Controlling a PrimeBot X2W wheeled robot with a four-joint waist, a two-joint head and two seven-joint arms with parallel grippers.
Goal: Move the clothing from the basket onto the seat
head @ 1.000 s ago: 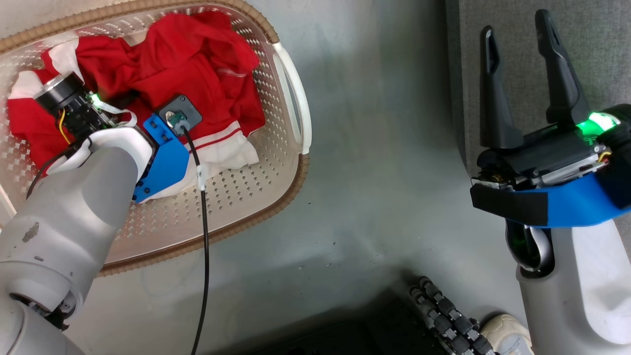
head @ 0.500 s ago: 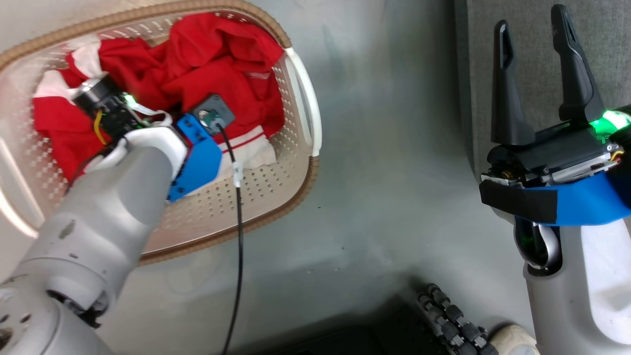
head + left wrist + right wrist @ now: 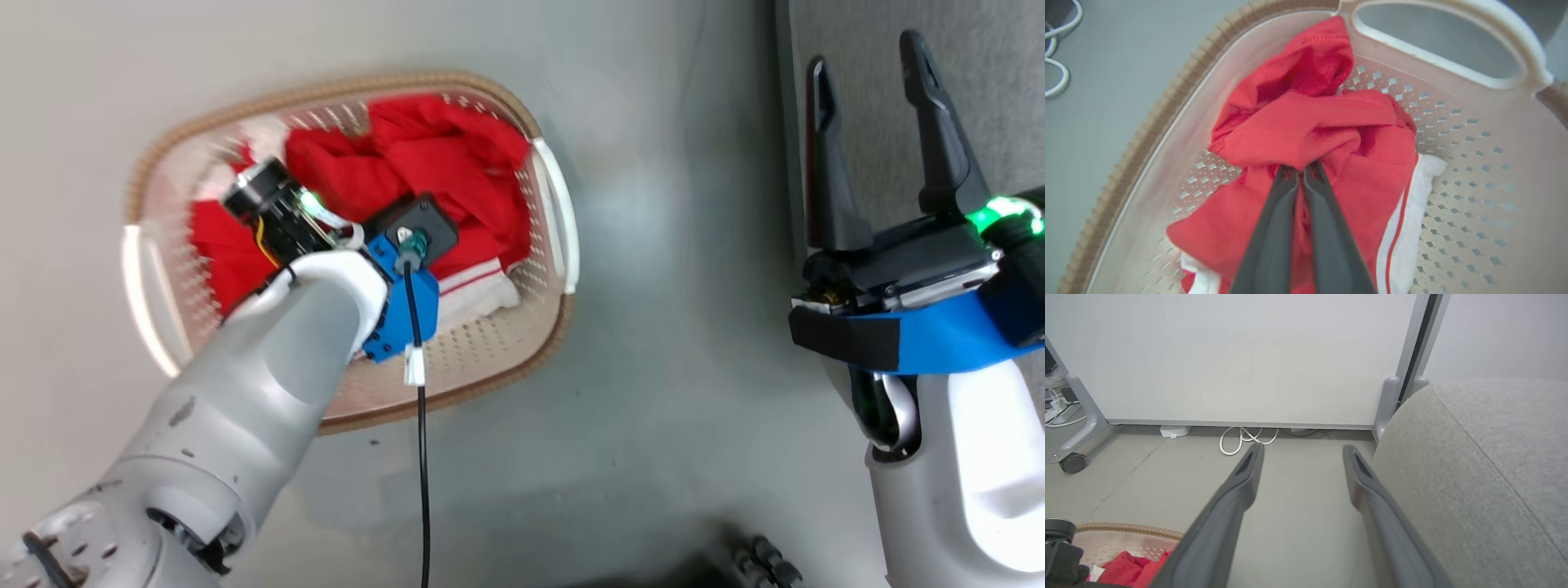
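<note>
L claw (image 3: 1302,170) tips hidden in clothing (image 3: 1310,126) folds.

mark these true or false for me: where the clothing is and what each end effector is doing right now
1. The left end effector is shut on the clothing. True.
2. The basket stands on the floor, apart from the seat. True.
3. The right end effector holds a garment. False: it is open and empty, beside the seat.
4. The clothing lies on the seat. False: it is in the basket.
</note>
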